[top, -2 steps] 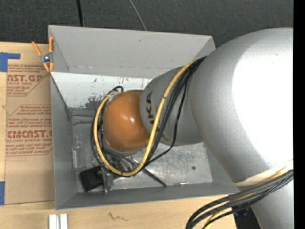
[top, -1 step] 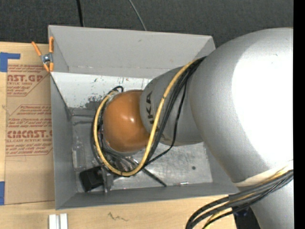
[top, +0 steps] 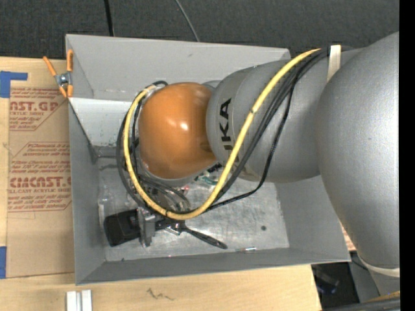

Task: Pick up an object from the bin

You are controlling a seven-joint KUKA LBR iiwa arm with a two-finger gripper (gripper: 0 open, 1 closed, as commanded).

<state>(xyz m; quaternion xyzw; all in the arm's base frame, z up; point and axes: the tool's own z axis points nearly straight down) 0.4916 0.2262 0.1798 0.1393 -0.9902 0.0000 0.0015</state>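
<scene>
The grey bin (top: 83, 193) lies mostly hidden under the arm (top: 279, 128); tool (top: 162, 224) state unclear.

The grey robot arm (top: 292, 128), cut by the right frame edge, and its orange dome cover (top: 172, 131) hide the centre of the grey metal bin (top: 81, 154). A small green-and-red item (top: 209, 178) beneath is largely covered, kind indeterminable.

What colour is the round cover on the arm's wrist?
The cover is a glossy orange, seen best in the camera view.
</scene>
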